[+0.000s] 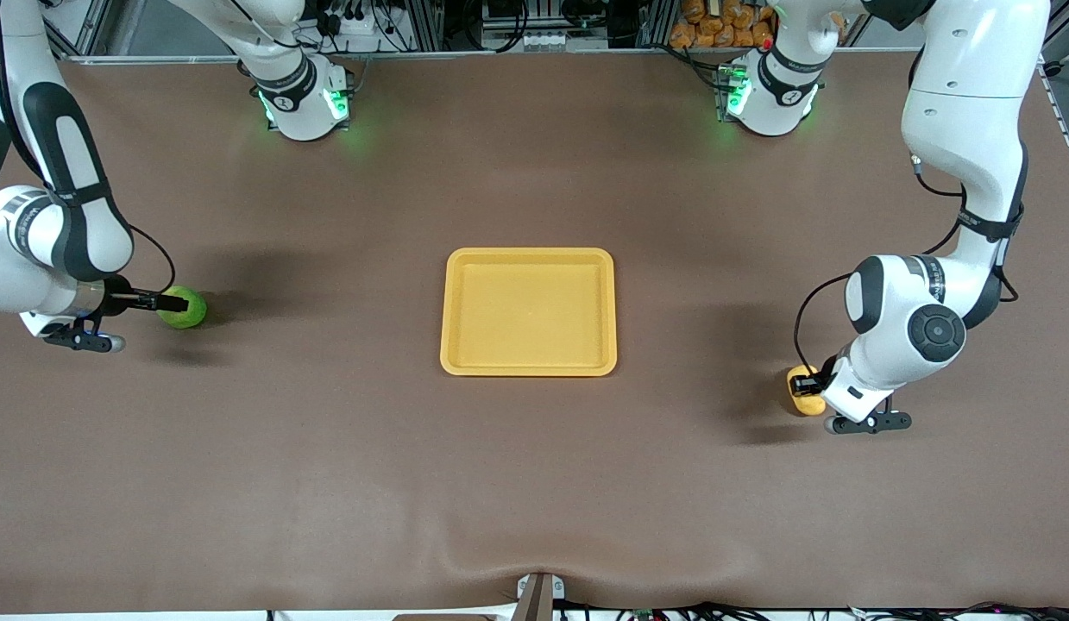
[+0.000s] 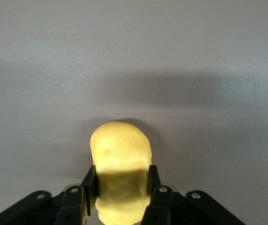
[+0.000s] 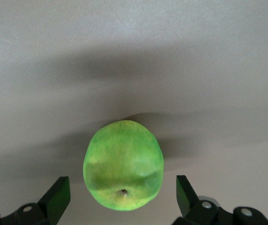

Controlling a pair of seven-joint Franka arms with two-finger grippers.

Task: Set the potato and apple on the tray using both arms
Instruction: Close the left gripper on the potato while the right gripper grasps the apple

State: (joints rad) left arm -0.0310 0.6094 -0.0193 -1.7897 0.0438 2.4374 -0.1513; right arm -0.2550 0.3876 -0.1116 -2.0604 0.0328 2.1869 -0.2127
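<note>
While the flat yellow-orange plastic tray (image 1: 529,311) sits bare at mid-table, note that both pieces of produce lie well apart from it, one toward each arm's end.

Left gripper (image 2: 120,185): its black fingers (image 2: 89,183) are clenched on the small oblong yellow-orange potato (image 2: 120,159). You see the potato's long axis running straight out from between the jaws, blunt end pointing away from the wrist, pads pressing its two long flanks. It looks to be low at the table; whether it has left the surface you cannot tell.

Right gripper (image 3: 122,190): released, jaws spread wide. The round bright green apple (image 3: 123,165) sits centred between them, stem dimple facing the wrist, a clear gap on either flank, neither finger (image 3: 56,197) touching it. It rests on the brown table cover (image 1: 327,448).

Judgement: your next call is a right-hand squeeze; the apple is already square in the gap, so no sideways correction seems needed. From each grip, the tray lies inward, toward table centre.
</note>
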